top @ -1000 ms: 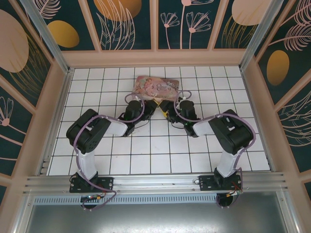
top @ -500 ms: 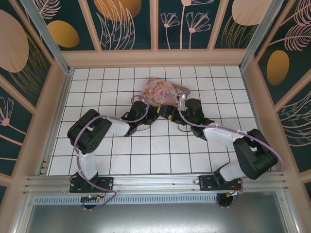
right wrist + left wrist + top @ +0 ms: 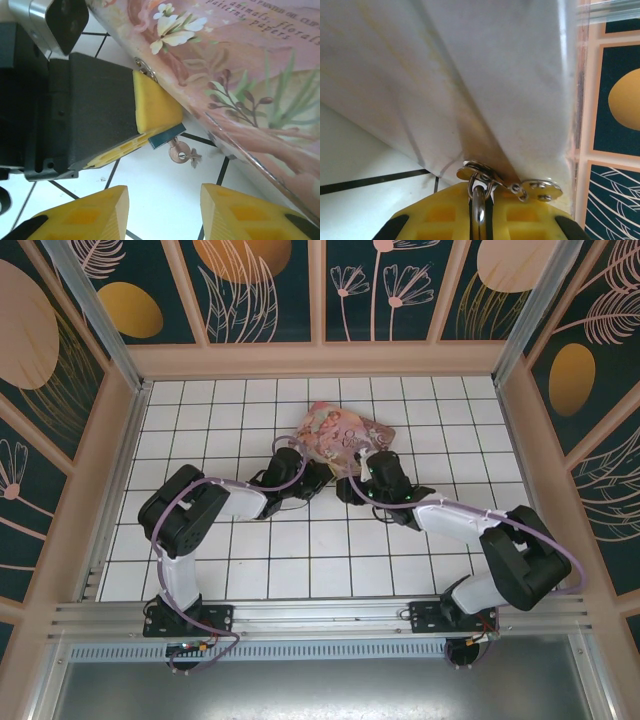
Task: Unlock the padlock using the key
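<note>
The right arm (image 3: 470,515) has swung out over the table (image 3: 300,560). The right end effector (image 3: 165,205), jaws narrowed yet parted and empty, now faces the key (image 3: 184,156), apparently seated in the padlock (image 3: 162,136). The left end effector (image 3: 480,216) stays clamped on that padlock against the pink tin box (image 3: 250,75), mid-table toward the far edge. Turning the key seems next.

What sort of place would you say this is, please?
Probably a purpose-built robot test booth rather than a real room: a white tiled floor, floral panels as walls on three sides, and an aluminium rail along the near edge.
</note>
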`<action>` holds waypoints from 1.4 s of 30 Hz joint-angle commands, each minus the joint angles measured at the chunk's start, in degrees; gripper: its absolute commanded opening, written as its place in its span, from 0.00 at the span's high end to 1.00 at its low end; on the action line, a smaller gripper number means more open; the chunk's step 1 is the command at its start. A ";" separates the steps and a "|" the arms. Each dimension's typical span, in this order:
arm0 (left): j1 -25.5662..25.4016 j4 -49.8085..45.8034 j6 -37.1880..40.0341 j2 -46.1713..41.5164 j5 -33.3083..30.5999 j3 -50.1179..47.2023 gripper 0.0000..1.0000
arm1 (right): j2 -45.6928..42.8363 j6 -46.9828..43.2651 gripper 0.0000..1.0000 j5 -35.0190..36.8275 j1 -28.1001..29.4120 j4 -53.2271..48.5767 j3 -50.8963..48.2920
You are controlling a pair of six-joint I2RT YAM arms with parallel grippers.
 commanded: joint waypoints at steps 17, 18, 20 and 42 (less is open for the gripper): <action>-0.10 -1.64 0.08 -2.97 5.31 2.96 1.00 | 10.20 -8.45 0.62 21.96 5.23 -2.70 7.03; -0.12 -1.64 0.03 -2.89 5.37 2.87 1.00 | 10.50 -8.40 0.62 22.57 5.33 -2.83 7.39; -0.16 -1.42 0.05 -2.94 5.47 2.65 1.00 | 11.49 -8.24 0.65 24.03 5.34 -2.90 8.34; -0.27 3.04 -3.92 -1.92 6.60 -0.33 1.00 | 15.17 1.76 0.87 28.18 7.27 3.12 13.74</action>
